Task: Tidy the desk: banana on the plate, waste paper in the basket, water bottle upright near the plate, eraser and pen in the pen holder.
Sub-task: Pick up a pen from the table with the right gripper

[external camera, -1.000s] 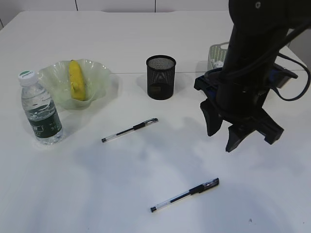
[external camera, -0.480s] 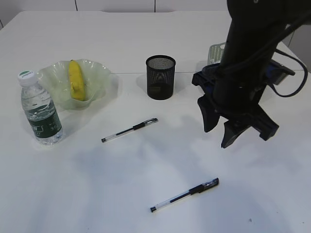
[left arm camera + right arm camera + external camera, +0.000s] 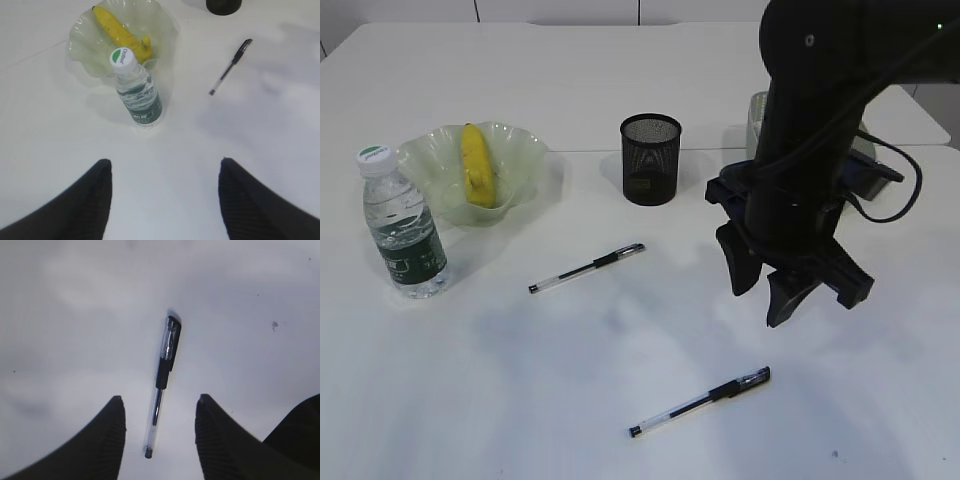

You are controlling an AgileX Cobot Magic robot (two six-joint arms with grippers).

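A yellow banana [image 3: 475, 165] lies in the pale green plate [image 3: 525, 150]. Beside the plate a water bottle [image 3: 405, 225] stands upright. One pen [image 3: 588, 268] lies mid-table and a second pen [image 3: 700, 402] lies nearer the front. The black mesh pen holder [image 3: 651, 158] stands behind them. My right gripper [image 3: 760, 300] hangs open above the near pen [image 3: 167, 347], whose clear end shows between the jaws of that gripper [image 3: 160, 399]. My left gripper [image 3: 165, 162] is open and empty, high above the table near the bottle [image 3: 137, 92]. Eraser and waste paper do not show.
A light slatted basket [image 3: 757, 108] stands at the back right, mostly hidden behind my right arm. The left wrist view also shows the banana [image 3: 120, 32], the far pen [image 3: 231, 66] and the holder's base [image 3: 223, 5].
My right arm has shifted left and lower, bringing its open gripper closer to the near pen. Nothing on the table has moved.
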